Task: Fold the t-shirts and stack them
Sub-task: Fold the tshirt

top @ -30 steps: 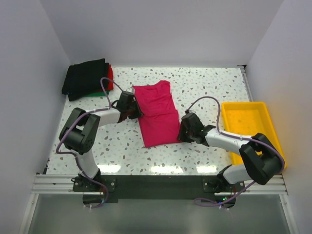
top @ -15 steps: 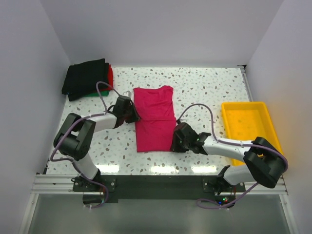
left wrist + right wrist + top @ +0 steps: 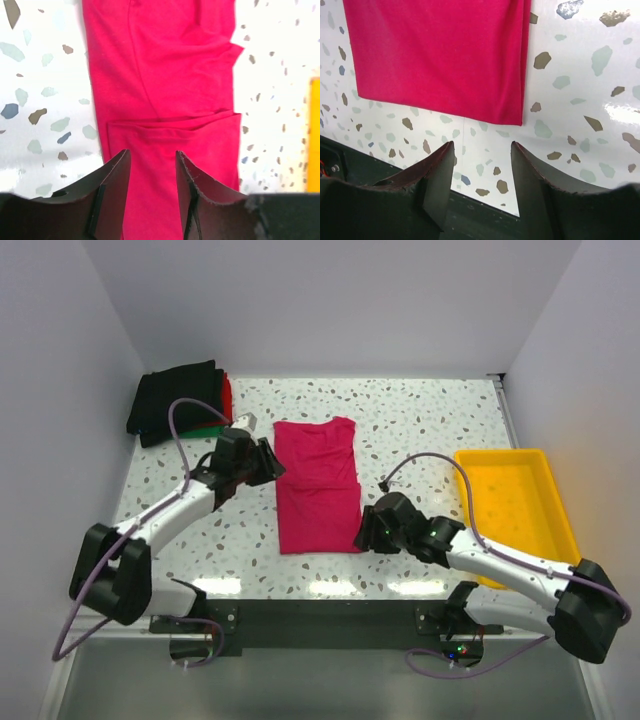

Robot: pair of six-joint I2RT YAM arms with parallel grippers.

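Now the pink t-shirt (image 3: 318,485) lies flat in the middle of the table (image 3: 430,420), folded into a long strip. My left gripper (image 3: 152,160) and right gripper (image 3: 482,150) both stand apart, holding nothing. Next, I think, I must grab its near end, fold it in half, then carry it to the black-topped stack (image 3: 178,400).

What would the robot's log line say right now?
pink t-shirt: folded narrow, flat | left gripper: open, at its left edge | right gripper: open, at its near right corner | stack: far left
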